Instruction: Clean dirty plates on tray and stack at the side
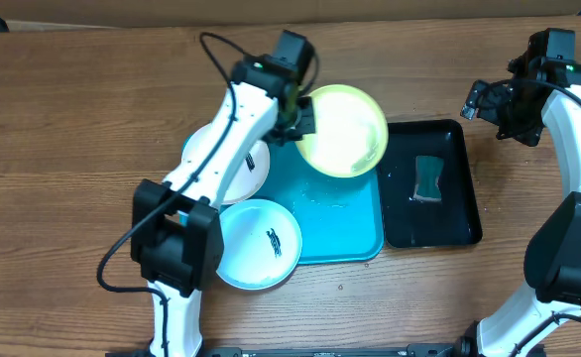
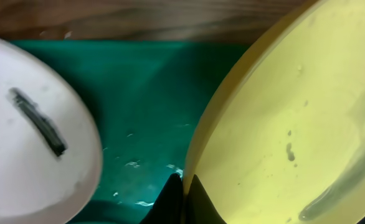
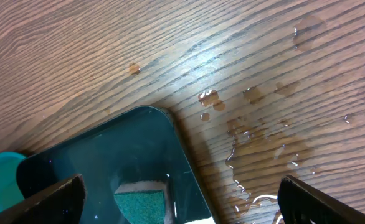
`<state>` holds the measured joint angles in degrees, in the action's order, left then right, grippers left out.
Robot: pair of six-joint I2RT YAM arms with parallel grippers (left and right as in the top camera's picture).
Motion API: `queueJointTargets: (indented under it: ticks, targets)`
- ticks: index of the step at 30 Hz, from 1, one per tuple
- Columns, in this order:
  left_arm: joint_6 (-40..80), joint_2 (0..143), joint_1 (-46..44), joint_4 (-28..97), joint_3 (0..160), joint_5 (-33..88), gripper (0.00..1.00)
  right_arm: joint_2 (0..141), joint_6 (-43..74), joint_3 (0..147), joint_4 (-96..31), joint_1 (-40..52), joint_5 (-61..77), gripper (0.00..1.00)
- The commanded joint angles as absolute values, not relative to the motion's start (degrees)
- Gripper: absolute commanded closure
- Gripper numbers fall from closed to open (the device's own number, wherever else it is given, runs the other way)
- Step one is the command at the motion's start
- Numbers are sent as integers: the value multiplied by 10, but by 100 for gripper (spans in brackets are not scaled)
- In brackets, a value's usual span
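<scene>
Yellow-green plate (image 1: 342, 129) is the one in play right now: the left gripper (image 1: 300, 111) is clamped shut on its rim, so the whole plate sticks out to the right of that gripper, over the far right corner of the tray (image 1: 345, 233) and just short of the black tray (image 1: 459, 188). It looks a bit tilted to me. Up close I only see a few specks and a wet streak on it. The sponge (image 1: 428, 178) sits in the black tray, just past the plate's free edge. The right gripper (image 1: 481, 101) has its jaws wide open with nothing in them, over the bare tabletop (image 3: 245, 56) beyond that tray's far corner. From there the sponge lies toward the robot and a little left, so I'd say the right arm is the nearer one for grabbing it. The white plate (image 2: 33, 137) sits just left of the left gripper. The blue plate (image 1: 261, 243) is back toward the robot, smear showing.
</scene>
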<state>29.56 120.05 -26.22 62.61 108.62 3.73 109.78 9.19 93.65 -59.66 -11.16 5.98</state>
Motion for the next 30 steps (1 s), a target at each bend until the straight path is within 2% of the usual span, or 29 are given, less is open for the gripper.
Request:
queueJointTargets:
  ticks: [1, 7, 16, 30]
  targets:
    - [283, 1206, -297, 602, 1104, 19, 96, 1095, 95, 942, -594, -111, 61, 0]
    - [283, 1206, -345, 566, 1104, -13, 96, 1095, 95, 942, -594, -111, 60, 0]
    - [263, 1204, -427, 561, 1112, -138, 96, 1095, 95, 942, -594, -111, 61, 0]
    - [207, 1202, -612, 589, 1153, -513, 96, 1095, 94, 942, -594, -111, 60, 0]
